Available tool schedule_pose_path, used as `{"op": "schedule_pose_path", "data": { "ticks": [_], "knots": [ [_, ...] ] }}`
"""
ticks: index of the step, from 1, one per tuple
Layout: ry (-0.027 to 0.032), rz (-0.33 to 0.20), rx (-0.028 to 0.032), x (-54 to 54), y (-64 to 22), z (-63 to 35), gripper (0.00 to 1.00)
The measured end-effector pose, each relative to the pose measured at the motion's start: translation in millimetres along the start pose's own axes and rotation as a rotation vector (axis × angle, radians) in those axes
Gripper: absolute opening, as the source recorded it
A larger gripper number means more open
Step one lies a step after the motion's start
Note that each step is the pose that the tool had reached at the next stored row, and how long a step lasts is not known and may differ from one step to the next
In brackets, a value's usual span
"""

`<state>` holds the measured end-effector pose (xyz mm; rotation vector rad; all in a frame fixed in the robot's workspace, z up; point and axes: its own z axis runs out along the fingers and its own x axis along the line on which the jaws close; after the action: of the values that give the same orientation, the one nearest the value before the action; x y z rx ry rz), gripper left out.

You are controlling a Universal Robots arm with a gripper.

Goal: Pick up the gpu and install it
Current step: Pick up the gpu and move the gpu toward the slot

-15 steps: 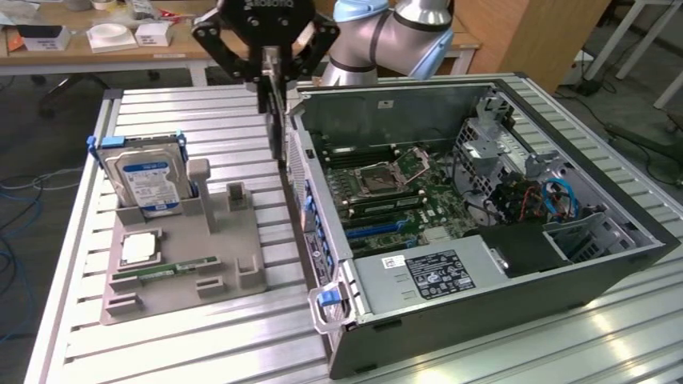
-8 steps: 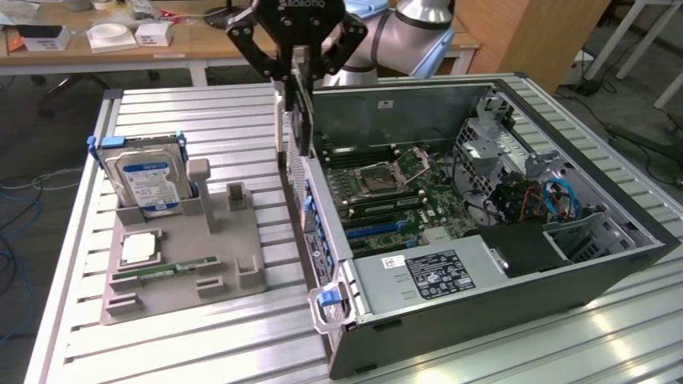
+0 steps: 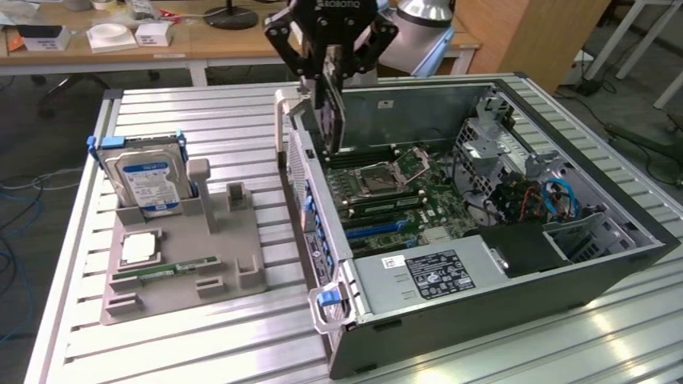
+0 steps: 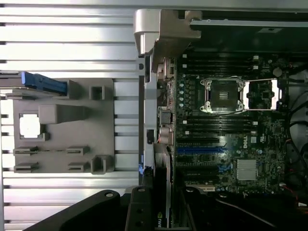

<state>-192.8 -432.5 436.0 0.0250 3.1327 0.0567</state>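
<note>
Clamping the gpu (image 3: 333, 112) upright, the fingers (image 3: 304, 70) hold it over the computer case (image 3: 513, 296), near its rear wall. To me, seating well means squaring the card's edge with the case's blue slot (image 3: 373, 226).

I see a slatted metal tabletop (image 3: 192, 120) carrying a grey tray (image 3: 240, 256). A hard drive (image 3: 152, 180) with a blue label stands upright at the tray's far end. A square processor chip (image 3: 140, 249) lies flat nearer me, with a green memory stick (image 3: 165, 272) just beside it. At the exterior view's right sits an open computer case (image 3: 597, 264), its motherboard (image 3: 427, 192) and power supply (image 3: 433, 276) exposed.
</note>
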Motion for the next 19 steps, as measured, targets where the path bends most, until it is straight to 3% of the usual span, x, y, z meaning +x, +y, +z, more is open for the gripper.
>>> {"op": "schedule_pose_path", "data": {
  "ticks": [8,19],
  "knots": [
    [-0.0001,0.000,0.0000,-35.1,0.6,0.4,0.27],
    [-0.0012,0.000,0.0000,-75.4,1.2,0.8,0.27]
  ]
}}
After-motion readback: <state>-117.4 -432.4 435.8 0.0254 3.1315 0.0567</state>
